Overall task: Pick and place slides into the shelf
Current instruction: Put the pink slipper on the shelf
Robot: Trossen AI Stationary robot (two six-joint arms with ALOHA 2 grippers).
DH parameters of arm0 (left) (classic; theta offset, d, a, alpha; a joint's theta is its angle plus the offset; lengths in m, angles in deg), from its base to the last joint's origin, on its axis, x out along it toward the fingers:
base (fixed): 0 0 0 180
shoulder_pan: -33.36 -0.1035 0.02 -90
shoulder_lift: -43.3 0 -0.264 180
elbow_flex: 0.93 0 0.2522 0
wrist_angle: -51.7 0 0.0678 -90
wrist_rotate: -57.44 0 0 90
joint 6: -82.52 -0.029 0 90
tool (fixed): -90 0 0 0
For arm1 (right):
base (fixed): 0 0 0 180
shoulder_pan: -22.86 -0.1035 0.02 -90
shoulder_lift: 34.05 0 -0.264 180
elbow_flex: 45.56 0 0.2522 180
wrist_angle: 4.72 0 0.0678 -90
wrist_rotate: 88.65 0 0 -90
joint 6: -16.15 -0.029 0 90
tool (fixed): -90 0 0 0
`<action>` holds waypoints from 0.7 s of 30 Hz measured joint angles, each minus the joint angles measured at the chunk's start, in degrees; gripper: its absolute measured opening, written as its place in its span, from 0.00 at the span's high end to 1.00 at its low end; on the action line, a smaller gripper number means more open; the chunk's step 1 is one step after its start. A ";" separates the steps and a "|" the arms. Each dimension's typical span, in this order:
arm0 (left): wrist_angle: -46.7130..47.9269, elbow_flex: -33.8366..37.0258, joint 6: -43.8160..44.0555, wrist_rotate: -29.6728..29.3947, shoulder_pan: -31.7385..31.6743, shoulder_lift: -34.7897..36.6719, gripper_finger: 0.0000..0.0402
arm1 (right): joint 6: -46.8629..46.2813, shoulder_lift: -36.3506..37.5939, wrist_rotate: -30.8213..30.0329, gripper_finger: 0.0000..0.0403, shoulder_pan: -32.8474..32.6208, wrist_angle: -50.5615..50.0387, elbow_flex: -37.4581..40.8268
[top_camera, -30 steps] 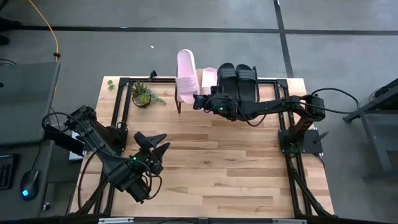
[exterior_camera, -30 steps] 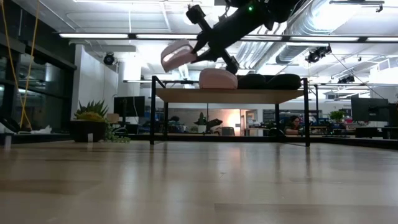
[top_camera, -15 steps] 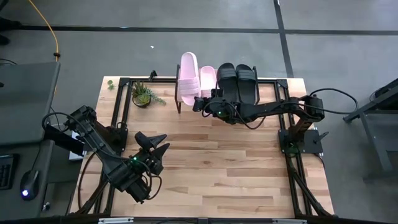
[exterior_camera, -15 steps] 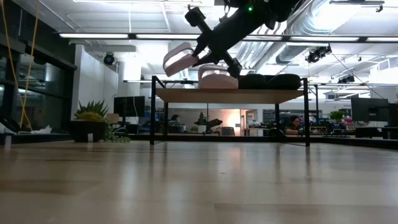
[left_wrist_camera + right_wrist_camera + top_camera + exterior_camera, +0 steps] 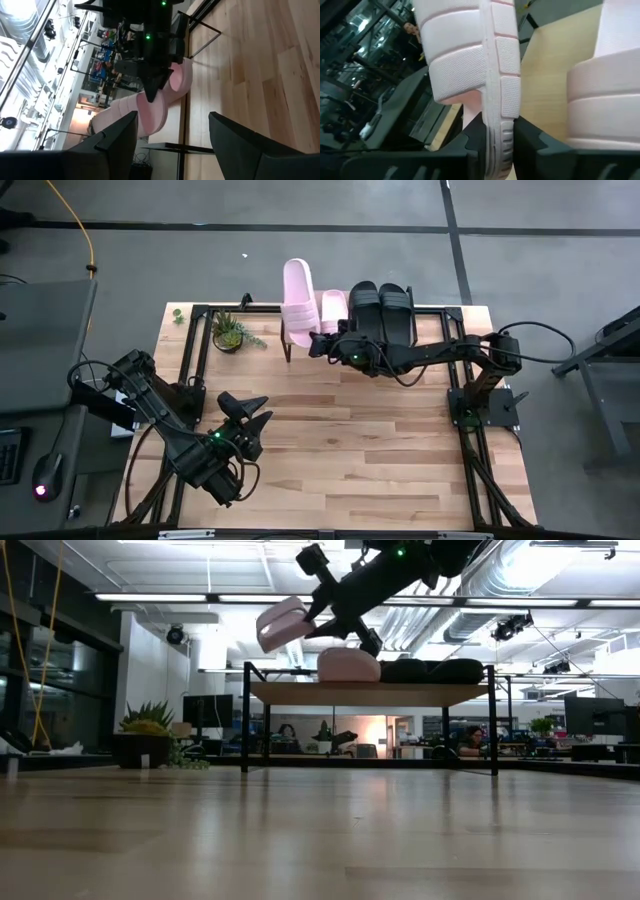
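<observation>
High view: my right gripper [image 5: 322, 343] clamps ribbed pale pink slide [image 5: 298, 303] above plank-topped black-legged shelf [image 5: 436, 325]; my left gripper [image 5: 262, 408] gapes, idle. Low view: slide tilted. Right wrist view: grooved sole edge pinched between fingers [image 5: 532, 137].

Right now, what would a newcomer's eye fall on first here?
The right end effector holds a pale pink slide tilted in the air above the shelf at the table's far edge. On the shelf lie another pink slide and two black slides. The left end effector waits open near the front.
</observation>
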 joint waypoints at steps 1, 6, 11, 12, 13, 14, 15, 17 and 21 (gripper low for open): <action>-0.01 0.00 0.06 -0.01 0.00 0.00 0.44 | -0.27 0.00 0.72 0.87 0.07 0.09 0.00; 0.00 0.00 0.12 0.01 0.00 0.00 0.44 | -0.47 0.00 2.51 0.83 0.61 -0.09 0.00; 0.00 0.00 0.29 0.01 0.00 0.00 0.44 | -0.48 0.00 2.43 0.81 0.75 0.81 0.00; 0.00 0.00 0.31 0.01 0.00 0.00 0.44 | -0.40 0.00 2.36 0.81 0.74 1.18 0.00; -0.01 0.00 0.31 0.01 0.00 0.00 0.44 | -0.36 0.00 2.35 0.81 0.74 1.61 0.00; 0.00 0.00 0.31 0.01 0.00 0.00 0.44 | -0.29 0.00 2.33 0.81 0.76 1.96 0.00; 0.00 0.00 0.31 0.01 0.00 0.00 0.44 | -0.25 0.00 2.25 0.81 0.76 2.17 0.00; 0.00 0.00 0.31 0.01 0.00 0.00 0.44 | -0.20 0.00 2.10 0.81 0.76 2.38 0.00; 0.00 0.00 0.34 0.01 0.00 0.00 0.44 | -0.20 -0.02 1.00 0.81 0.74 2.74 0.00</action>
